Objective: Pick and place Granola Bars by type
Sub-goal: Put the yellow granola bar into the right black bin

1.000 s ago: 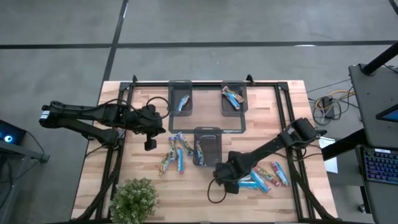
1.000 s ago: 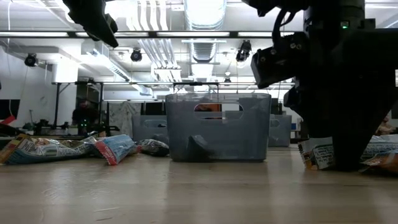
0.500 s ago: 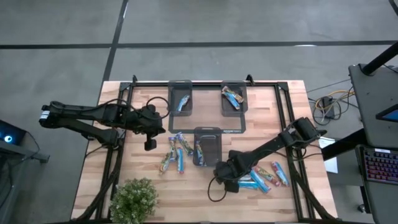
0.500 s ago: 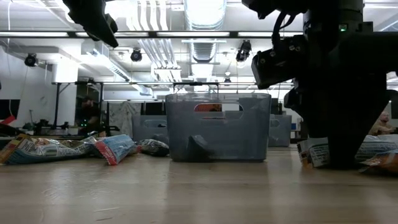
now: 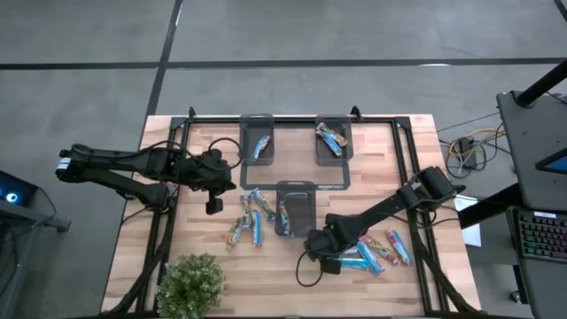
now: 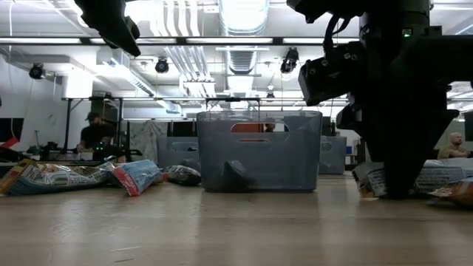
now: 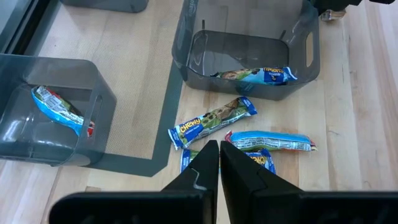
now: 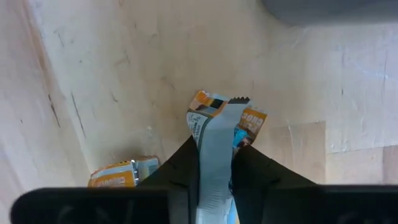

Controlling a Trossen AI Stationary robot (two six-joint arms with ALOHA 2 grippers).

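Granola bars in light-blue wrappers lie in two groups on the wooden table: a left group (image 5: 250, 221) and a right group (image 5: 381, 251). My right gripper (image 5: 321, 260) is down at the table at the left end of the right group, shut on one granola bar (image 8: 217, 118). My left gripper (image 5: 214, 206) hangs shut above the left group and touches nothing; bars (image 7: 211, 121) lie below it. Three dark grey trays (image 5: 259, 140) (image 5: 333, 140) (image 5: 295, 208) each hold a bar. My right gripper pinches the bar between its two fingers across its width, back from its free end (image 8: 215, 134). The fingers point down from above and lie across the bar. The wrapper stands on edge, squeezed narrow, and its orange-printed end (image 8: 211, 102) sticks out past the fingertips, low at the table.
A potted plant (image 5: 189, 283) stands at the near left corner. Another bar (image 8: 121, 173) lies close beside the held one. The middle tray (image 6: 259, 151) stands just left of my right gripper in the low view. A black frame (image 5: 403, 151) runs round the table. People show in the room behind.
My right gripper has shut on the bar at the table, its fingers drawing together, with the arm almost where it was. The bar's wrapper now stands pinched between the fingers.
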